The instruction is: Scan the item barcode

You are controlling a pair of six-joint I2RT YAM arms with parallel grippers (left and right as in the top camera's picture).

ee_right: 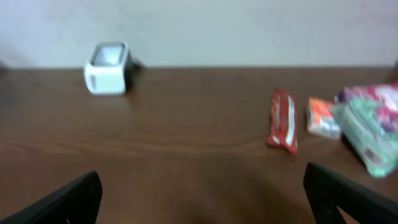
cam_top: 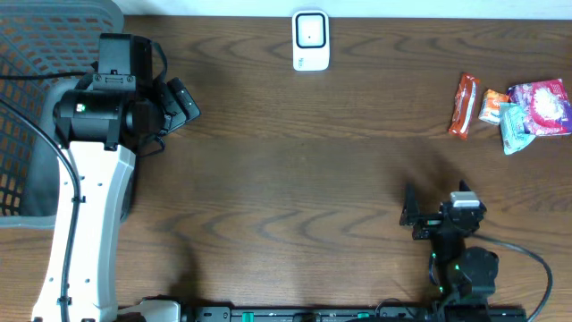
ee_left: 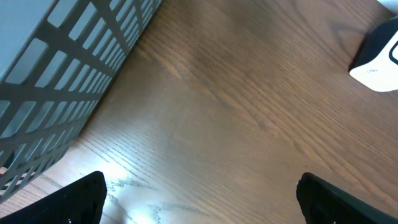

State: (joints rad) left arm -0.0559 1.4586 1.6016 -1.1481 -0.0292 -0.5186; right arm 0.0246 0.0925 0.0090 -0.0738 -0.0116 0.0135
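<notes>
Left fingers (ee_left: 78, 199), right fingers (ee_right: 65, 202) spread, empty; we judge barcode scanner (cam_top: 311, 40) centred for either arm; snack packets (cam_top: 536, 107) upper right.

A grey basket (cam_top: 27, 45) with lattice walls sits at the far left of the worktop (cam_top: 295, 161). The worktop is dark brown wood with visible grain.

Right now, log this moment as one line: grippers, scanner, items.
left gripper: open, empty, by basket | right gripper: open, empty | scanner: far edge, centre | snack packets: far right, untouched | scan: not started
</notes>
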